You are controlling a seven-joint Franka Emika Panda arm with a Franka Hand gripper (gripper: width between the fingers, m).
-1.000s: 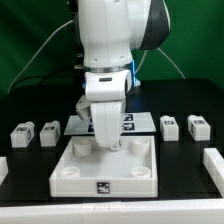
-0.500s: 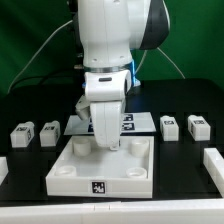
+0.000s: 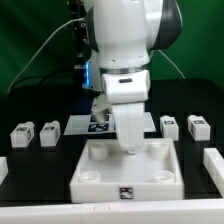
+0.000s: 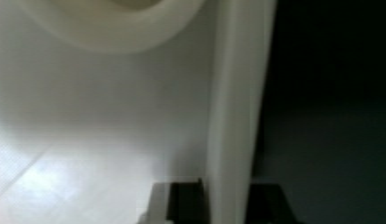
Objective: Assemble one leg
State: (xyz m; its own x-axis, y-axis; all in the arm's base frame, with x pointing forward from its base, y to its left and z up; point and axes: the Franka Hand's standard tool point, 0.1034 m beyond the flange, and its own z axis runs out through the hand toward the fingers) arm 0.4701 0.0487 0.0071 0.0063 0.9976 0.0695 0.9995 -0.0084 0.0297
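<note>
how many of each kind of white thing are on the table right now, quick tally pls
legs: 4
large square tray part: 1
marker board: 1
white pieces cut off at the exterior view's edges, kind unclear: 2
total: 8

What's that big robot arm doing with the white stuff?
The robot arm's gripper is down on the rim of the white tray-like part, and the wrist view shows its jaws closed on that rim. Four small legs, two on each side in the exterior view, sit loose on the table. None is attached yet.
</note>
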